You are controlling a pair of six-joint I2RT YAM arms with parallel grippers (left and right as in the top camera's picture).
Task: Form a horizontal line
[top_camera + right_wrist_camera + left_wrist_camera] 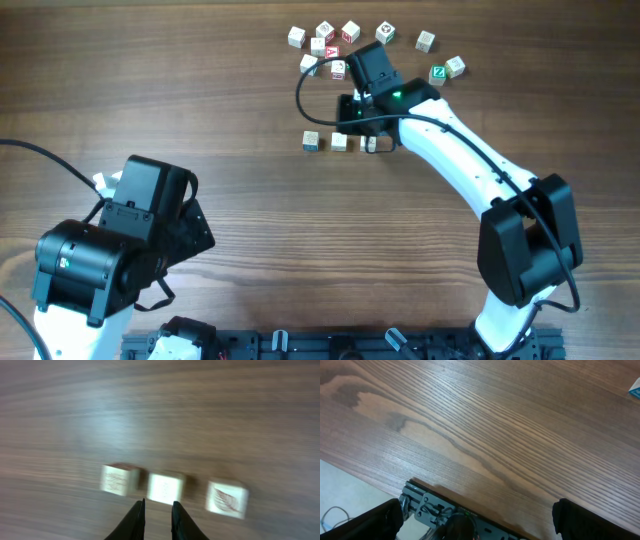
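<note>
Fingertips (134,521) of the right jaws sat lowest in the right wrist view, drawn nearly together with only a narrow slit between them and nothing held. Just beyond them lay the horizontal line (166,487): three pale cubes in a row on the counter (485,435), the middle cube straight ahead of the tips. The view was blurred, but small gaps showed between the cubes, so they did not appear to touch.

By my reading, the placing step was over and the row needed tidying. The next move probably called for closing those gaps, nudging each outer cube inward with the narrowed jaws while keeping the row straight. A push off centre could turn a cube or knock it out of line.

From overhead, the right arm (450,150) reached diagonally from its base at the near right edge, its wrist between the row and the loose cubes (340,40) scattered farther back. The left arm (110,250) sat folded at the near left, well apart from all the cubes, its left jaws spread wide over bare wood.
</note>
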